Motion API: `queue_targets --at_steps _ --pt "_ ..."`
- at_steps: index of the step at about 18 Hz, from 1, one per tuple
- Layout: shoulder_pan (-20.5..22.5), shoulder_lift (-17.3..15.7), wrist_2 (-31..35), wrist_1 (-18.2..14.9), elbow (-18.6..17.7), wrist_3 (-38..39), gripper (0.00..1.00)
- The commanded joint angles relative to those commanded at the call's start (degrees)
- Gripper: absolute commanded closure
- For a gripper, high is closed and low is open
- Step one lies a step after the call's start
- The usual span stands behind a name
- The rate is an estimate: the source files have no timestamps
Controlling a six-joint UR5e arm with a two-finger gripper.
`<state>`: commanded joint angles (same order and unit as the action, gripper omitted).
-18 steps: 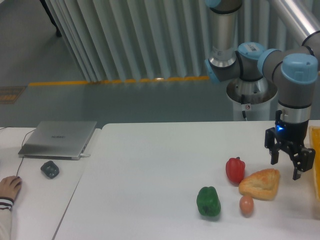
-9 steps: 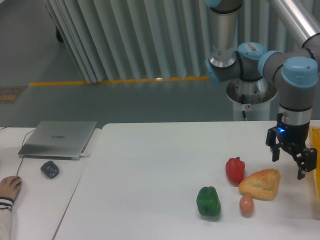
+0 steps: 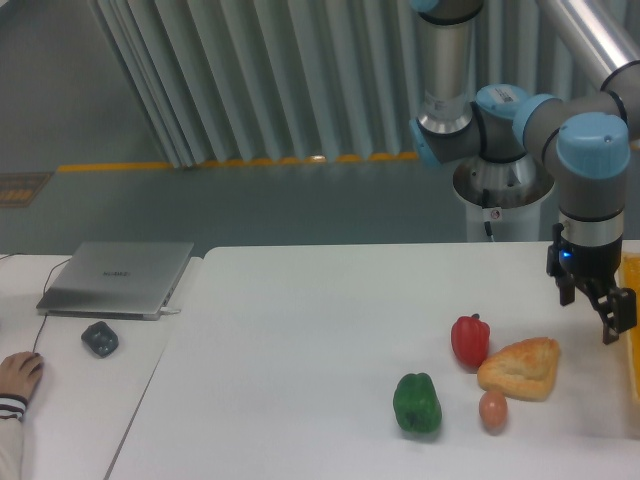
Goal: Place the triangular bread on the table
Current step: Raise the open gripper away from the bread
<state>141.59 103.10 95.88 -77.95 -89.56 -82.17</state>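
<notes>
Bread (image 3: 521,367) lies flat on the table (image 3: 300,340), below and to the left of the gripper (image 3: 590,315), clear of the jaws with nothing touching it. Jaws spread apart, empty, hanging above the table near its right edge; one finger (image 3: 611,318) shows dark against the white top. Bread is golden-brown, rounded triangle, paler yellow along the lower edge, point toward the upper right, a bit bigger than the peppers.

Nearest the camera, left of and lower than the jaws: green pepper (image 3: 417,403) upright, and a small tan-orange ball (image 3: 492,409) just below the bread's left corner, close to it, contact unclear. Red pepper (image 3: 470,340) sits just left of the bread, almost touching. Orange edge of something (image 3: 632,330) at the frame's right, just beside the jaws, cut off.

Far left of the jaws: a hand (image 3: 18,375) on a separate white desk (image 3: 70,400), a dark small object (image 3: 99,338) near it, and a closed grey laptop (image 3: 115,277) behind. Beyond the table, the arm (image 3: 590,170) rises from its base, grey floor with a yellow line (image 3: 230,162) and ribbed wall panels (image 3: 260,70).
</notes>
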Motion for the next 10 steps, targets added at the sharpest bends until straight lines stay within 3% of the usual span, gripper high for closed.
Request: queue_targets --at_steps 10 --pt "-1.8 -0.4 1.9 0.4 0.4 -1.8 0.00"
